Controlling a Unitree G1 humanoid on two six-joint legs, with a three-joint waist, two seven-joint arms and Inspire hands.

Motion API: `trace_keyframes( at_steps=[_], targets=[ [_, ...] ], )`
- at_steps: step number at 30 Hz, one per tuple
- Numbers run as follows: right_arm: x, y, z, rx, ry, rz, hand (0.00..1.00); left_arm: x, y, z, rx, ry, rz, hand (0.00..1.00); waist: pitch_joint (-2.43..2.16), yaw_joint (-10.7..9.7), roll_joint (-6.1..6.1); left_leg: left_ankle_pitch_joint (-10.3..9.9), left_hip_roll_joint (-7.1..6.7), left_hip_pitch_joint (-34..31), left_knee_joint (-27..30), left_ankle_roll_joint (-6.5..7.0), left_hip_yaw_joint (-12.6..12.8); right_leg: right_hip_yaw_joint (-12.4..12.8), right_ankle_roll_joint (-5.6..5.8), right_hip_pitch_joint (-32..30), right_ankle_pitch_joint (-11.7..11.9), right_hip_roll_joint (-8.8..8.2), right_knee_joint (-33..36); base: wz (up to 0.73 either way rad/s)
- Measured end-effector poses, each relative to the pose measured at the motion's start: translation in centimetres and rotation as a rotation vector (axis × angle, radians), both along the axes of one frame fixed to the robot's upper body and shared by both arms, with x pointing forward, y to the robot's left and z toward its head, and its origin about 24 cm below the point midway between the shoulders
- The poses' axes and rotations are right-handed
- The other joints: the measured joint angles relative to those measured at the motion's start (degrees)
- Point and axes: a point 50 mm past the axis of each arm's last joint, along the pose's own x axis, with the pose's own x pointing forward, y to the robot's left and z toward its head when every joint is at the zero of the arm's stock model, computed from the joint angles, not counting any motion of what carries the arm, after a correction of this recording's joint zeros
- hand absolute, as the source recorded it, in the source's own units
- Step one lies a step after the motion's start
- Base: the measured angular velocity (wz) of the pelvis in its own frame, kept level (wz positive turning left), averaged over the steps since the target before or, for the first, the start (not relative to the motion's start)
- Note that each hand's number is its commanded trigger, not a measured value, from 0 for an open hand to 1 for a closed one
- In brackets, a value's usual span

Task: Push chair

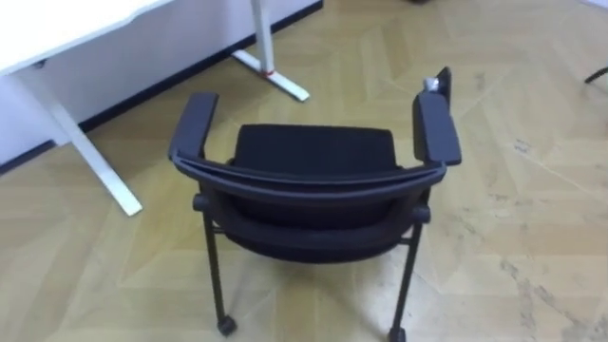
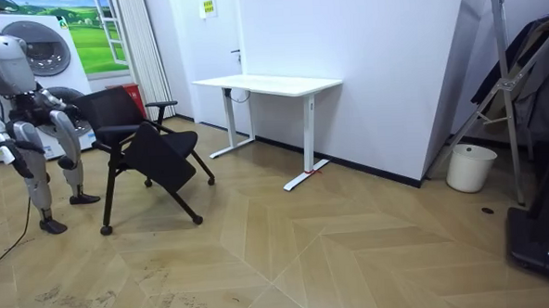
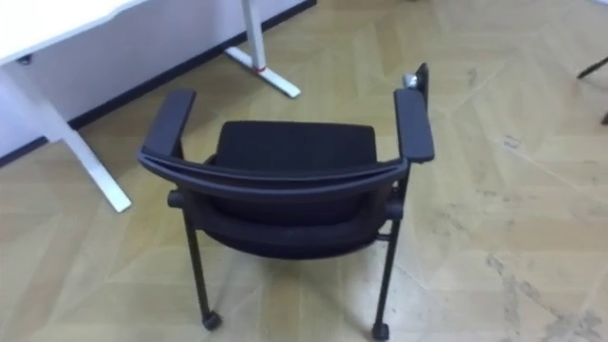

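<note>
Chair (image 1: 309, 180) push. The fingers of your right hand (image 2: 9, 147) are apart. Chair stands on the floor (image 1: 532, 237) before the desk (image 1: 57, 24). Press both palms evenly along its top edge.

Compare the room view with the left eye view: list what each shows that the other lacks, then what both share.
Room view: the robot standing behind the black wheeled chair, a round-doored washing machine beyond it, a white plastic bucket by the wall. Left eye view: a look down over the backrest onto the seat, with the padded armrests seen from above. Both: the chair, the white-topped desk and the herringbone wooden floor.
</note>
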Motion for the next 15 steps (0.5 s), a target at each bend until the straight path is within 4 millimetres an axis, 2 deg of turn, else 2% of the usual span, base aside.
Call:
trace_keyframes(
  at_steps=[2,5,6,7,8,9,10,13,15],
  targets=[
    [0.0,-0.4,0.1,-0.017,0.005,0.016,0.00,0.9,0.9,0.7,0.083,-0.036,-0.049,0.00,0.00,0.4,0.66,0.0,-0.09,-0.3,0.2,-0.02,-0.5,-0.4,0.01,0.1,0.0,-0.04,0.0,0.13],
    [-0.3,-0.7,0.2,-0.042,0.028,0.045,0.00,3.3,3.5,3.0,0.271,-0.124,-0.151,0.00,-0.11,0.4,0.71,0.1,-0.23,-0.4,0.5,-0.06,-1.4,-0.7,0.12,0.3,-0.1,-0.08,0.0,0.16],
    [-0.6,-0.9,0.3,-0.046,0.026,0.022,0.00,4.5,4.4,4.2,0.348,-0.168,-0.196,0.00,-0.34,0.6,1.36,0.1,-0.29,-0.4,0.5,-0.06,-1.6,-0.7,0.16,0.5,-0.1,-0.10,0.0,0.08],
    [-0.8,-1.3,0.4,-0.052,0.028,0.007,0.00,5.7,5.2,5.3,0.416,-0.220,-0.226,0.00,-0.34,1.0,1.55,0.1,-0.30,-0.3,0.5,-0.06,-1.6,-0.6,0.16,0.6,-0.1,-0.11,0.0,0.05],
    [-0.9,-1.4,0.4,-0.057,0.029,0.006,0.00,6.3,5.4,5.8,0.447,-0.242,-0.239,0.00,-0.33,1.2,1.73,0.1,-0.30,-0.3,0.5,-0.05,-1.6,-0.6,0.16,0.6,-0.1,-0.12,0.0,0.00],
    [-0.9,-1.7,0.5,-0.064,0.030,0.007,0.00,7.7,5.7,6.9,0.499,-0.302,-0.264,0.00,-0.33,1.4,2.29,0.1,-0.32,-0.3,0.5,-0.05,-1.6,-0.7,0.16,0.6,-0.1,-0.15,0.0,0.00],
    [-0.9,-2.0,0.6,-0.071,0.030,0.008,0.00,8.9,5.7,8.0,0.542,-0.369,-0.289,0.00,-0.30,1.5,2.35,0.1,-0.33,-0.3,0.5,-0.05,-1.6,-0.7,0.16,0.7,-0.1,-0.15,0.0,0.00],
    [-1.0,-2.2,0.7,-0.078,0.034,0.008,0.00,12.2,4.9,10.4,0.636,-0.509,-0.375,0.00,-0.15,1.4,2.87,0.1,-0.33,-0.2,0.5,-0.05,-1.7,-0.1,0.19,0.7,-0.2,-0.13,-0.1,0.00],
    [-1.1,-2.2,0.7,-0.081,0.037,0.011,0.00,13.7,4.6,11.7,0.689,-0.576,-0.417,0.00,-0.24,1.2,3.31,0.1,-0.33,-0.1,0.4,-0.06,-1.6,0.0,0.19,0.7,-0.2,-0.13,-0.1,0.00]
  ],
)
